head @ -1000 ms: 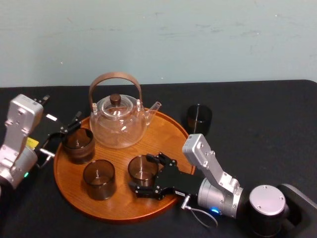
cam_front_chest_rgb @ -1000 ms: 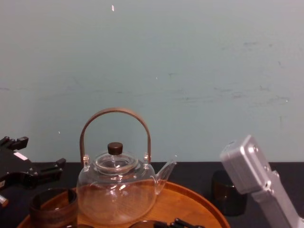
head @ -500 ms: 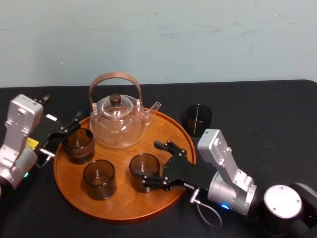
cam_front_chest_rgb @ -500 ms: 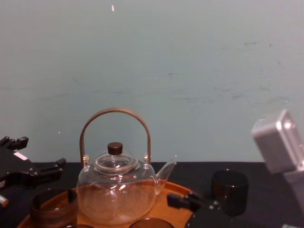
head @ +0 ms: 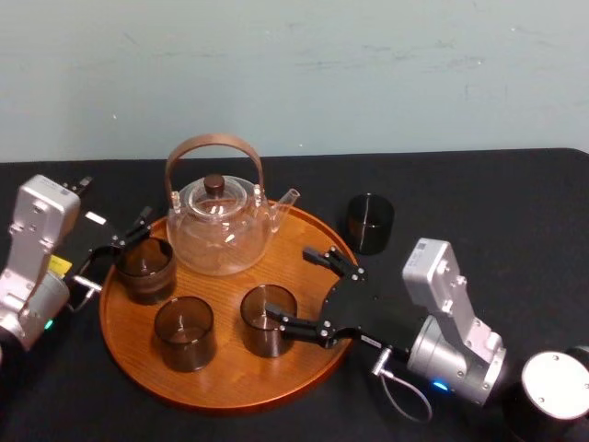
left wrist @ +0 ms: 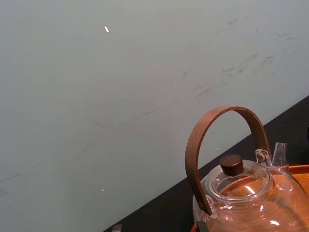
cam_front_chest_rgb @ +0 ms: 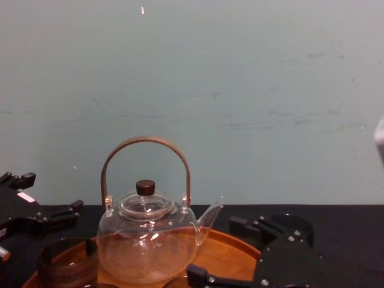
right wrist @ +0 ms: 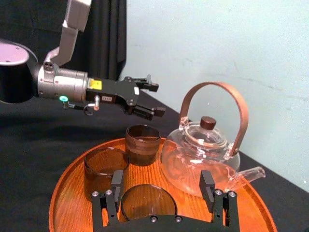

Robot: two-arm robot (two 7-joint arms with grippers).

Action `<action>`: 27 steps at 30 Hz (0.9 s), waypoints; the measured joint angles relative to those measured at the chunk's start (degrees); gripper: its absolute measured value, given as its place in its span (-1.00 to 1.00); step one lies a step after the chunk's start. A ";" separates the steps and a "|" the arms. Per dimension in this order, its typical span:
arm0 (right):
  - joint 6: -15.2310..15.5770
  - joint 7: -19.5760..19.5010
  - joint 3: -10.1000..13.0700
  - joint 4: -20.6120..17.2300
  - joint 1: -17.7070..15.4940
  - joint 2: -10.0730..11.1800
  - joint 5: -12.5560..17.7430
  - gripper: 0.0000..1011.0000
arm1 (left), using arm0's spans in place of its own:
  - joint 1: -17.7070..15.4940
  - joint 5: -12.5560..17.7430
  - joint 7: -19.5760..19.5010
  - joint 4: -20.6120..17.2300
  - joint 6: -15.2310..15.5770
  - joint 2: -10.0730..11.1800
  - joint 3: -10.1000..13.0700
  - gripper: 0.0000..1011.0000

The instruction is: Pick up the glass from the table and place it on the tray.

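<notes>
Orange tray (head: 221, 403) rim under right gripper (head: 289, 285) (fingers (head: 331, 262) spread), black glass (head: 370, 223) apart behind

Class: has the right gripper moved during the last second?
Yes. The right gripper, open, has pulled back rightward off the front-right glass, toward the tray's right rim.

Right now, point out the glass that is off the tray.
The dark glass on the table, right of the tray; the other three stand on the tray.
</notes>
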 joint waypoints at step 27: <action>-2.30 -6.81 11.14 -6.13 -10.94 2.97 1.55 0.98 | 0.00 0.00 0.00 0.00 0.00 0.00 0.00 0.98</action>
